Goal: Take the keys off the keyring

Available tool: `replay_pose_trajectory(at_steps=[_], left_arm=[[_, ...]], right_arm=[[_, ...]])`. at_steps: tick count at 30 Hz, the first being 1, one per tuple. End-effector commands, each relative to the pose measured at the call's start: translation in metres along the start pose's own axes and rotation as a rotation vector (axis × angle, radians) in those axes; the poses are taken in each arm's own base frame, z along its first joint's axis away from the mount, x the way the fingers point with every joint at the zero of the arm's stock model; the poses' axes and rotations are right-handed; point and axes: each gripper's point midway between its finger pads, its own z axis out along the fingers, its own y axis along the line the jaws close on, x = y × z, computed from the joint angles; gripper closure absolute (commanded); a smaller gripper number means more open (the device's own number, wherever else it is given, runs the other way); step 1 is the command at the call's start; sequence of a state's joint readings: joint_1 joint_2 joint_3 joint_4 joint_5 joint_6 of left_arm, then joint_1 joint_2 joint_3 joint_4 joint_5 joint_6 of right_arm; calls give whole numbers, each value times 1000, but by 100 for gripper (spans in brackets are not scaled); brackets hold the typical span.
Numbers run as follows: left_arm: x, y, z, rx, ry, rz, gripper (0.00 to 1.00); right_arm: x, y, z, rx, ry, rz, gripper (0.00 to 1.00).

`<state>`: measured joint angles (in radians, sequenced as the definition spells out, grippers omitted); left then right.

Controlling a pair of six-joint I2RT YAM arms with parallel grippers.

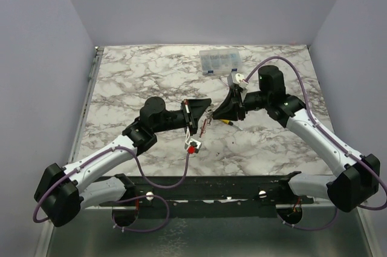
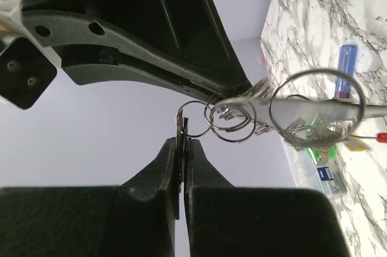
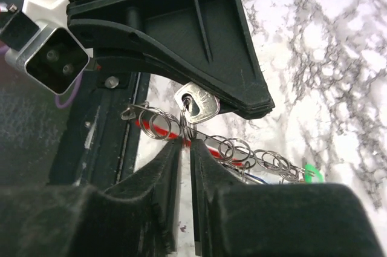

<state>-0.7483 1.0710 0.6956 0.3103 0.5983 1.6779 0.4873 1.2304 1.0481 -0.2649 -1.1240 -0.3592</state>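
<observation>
**Marbled surface (image 1: 139, 75) is carrying no freed key so far**

The left end effector (image 2: 181, 143) is clenching flat on a silvery key (image 3: 202, 107), which is showing edge-on between its pads. At three o'clock of it in the top view, the right end effector (image 3: 185, 143) is leaving only a thin slit between its jaws. A small split ring (image 3: 184, 123) is running into that slit, but I cannot tell whether it is being pinched.

Between the two, the keyring (image 1: 207, 120) is being held up over the middle of the surface. A chain of little rings and the other keys (image 2: 314, 138), one green-headed, are trailing from it. No key is lying loose in view, so by my reading all are attached and the first separation is only beginning. A clear parts box (image 1: 221, 61) is sitting at twelve o'clock.
</observation>
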Motion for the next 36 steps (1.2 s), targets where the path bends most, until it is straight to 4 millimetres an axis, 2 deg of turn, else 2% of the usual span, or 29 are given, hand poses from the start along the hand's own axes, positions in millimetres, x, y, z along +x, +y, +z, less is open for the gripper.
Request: replay_pose_trajectory(at_steps=[1, 4, 8, 11, 18, 19, 20, 21, 22, 23, 27, 33, 36], left_arm=[[-4, 28, 3, -63, -27, 48, 100], [1, 29, 1, -63, -1, 44, 100], [10, 31, -4, -70, 60, 27, 100], [17, 33, -8, -78, 101, 22, 100], [9, 36, -7, -89, 58, 36, 100], [8, 37, -6, -92, 52, 39, 100], [7, 39, -6, -96, 46, 46, 100], [5, 39, -5, -96, 34, 50, 100], [3, 40, -5, -99, 23, 56, 100], [0, 41, -4, -102, 7, 64, 100], [-10, 39, -6, -104, -33, 75, 100], [-19, 35, -10, -101, -63, 75, 100], [-20, 36, -11, -104, -69, 77, 100]], right_arm=[[-5, -5, 2, 8, 6, -2, 87], [-2, -8, 0, 45, 30, 4, 99], [8, -12, -10, 143, 69, 12, 99], [16, -6, -17, 181, 70, -2, 99], [16, 5, -15, 134, 39, -35, 98], [14, 5, -15, 123, 41, -44, 85], [14, 6, -15, 110, 46, -54, 64], [13, 7, -15, 98, 54, -70, 50], [13, 7, -16, 93, 63, -76, 44], [13, 7, -16, 97, 71, -76, 43], [10, -1, -21, 143, 102, -90, 51], [-8, -14, -29, 204, 90, -95, 58], [1, -24, -29, 229, 109, -71, 60]])
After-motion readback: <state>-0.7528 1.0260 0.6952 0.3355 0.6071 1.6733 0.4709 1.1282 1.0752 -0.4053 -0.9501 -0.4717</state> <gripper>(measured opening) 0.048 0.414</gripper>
